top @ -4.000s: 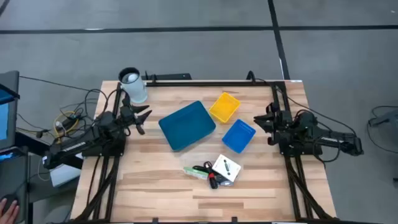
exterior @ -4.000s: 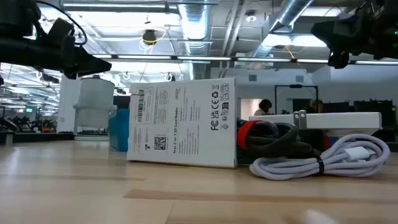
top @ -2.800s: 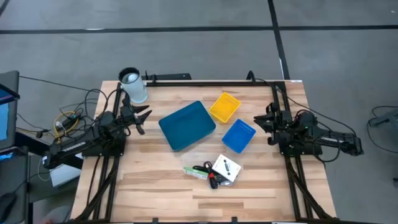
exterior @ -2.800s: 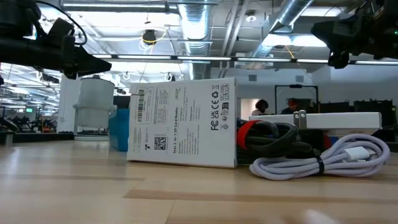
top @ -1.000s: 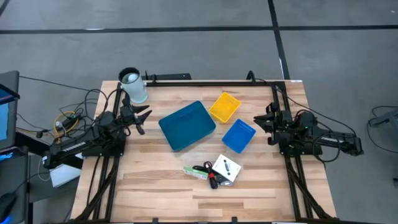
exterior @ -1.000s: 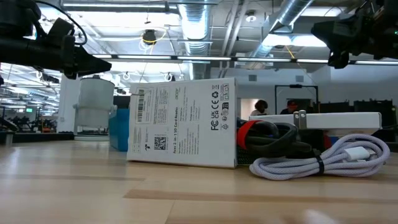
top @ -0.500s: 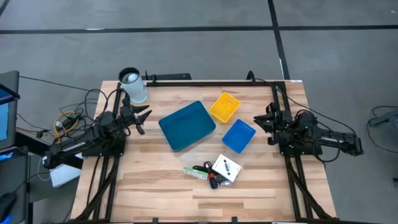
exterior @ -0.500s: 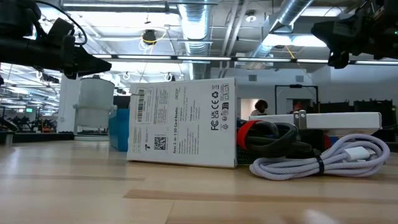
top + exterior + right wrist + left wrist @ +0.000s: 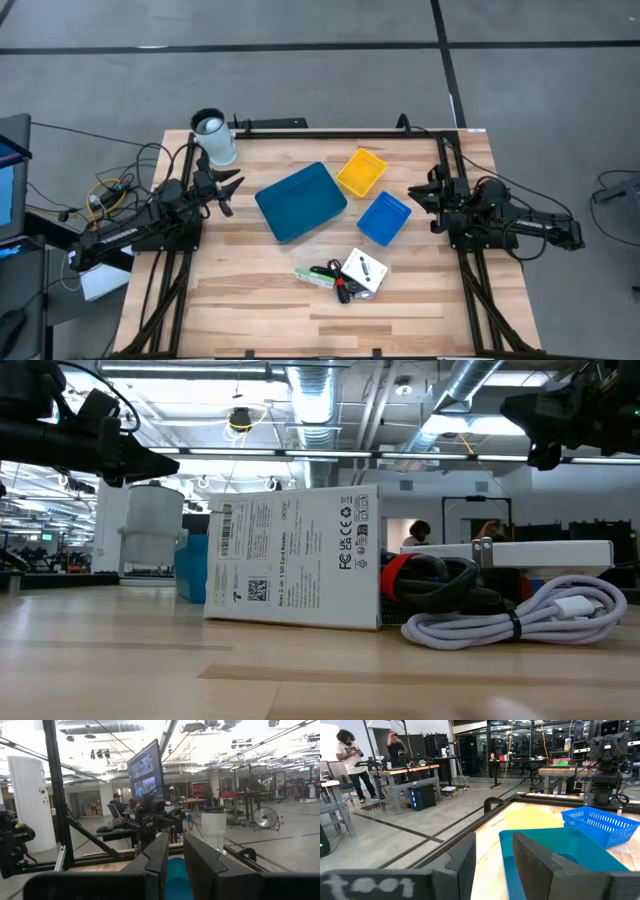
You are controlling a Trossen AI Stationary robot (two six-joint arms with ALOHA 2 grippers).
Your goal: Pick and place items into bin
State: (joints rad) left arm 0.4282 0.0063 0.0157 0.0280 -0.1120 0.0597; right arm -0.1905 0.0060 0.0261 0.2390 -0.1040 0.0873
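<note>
**Items lying in a cluster, both claws waiting at the table's sides**

High view: the white square packet with green and black marks (image 9: 364, 271) is lying near the front of the pale wooden plank table (image 9: 250, 300), touching black pieces (image 9: 326, 271), a green pen-like stick (image 9: 312, 279) and a pink-red piece (image 9: 341, 295). Behind them are sitting a large dark-blue bin (image 9: 300, 200), a yellow bin (image 9: 361, 172) and a small blue mesh bin (image 9: 384, 218).

Low view: a white printed box (image 9: 293, 558) is standing before an open workshop.

Wrist views: the left claw (image 9: 494, 851) is spread; the right claw (image 9: 175, 851) is nearly pressed together, holding nothing.
</note>
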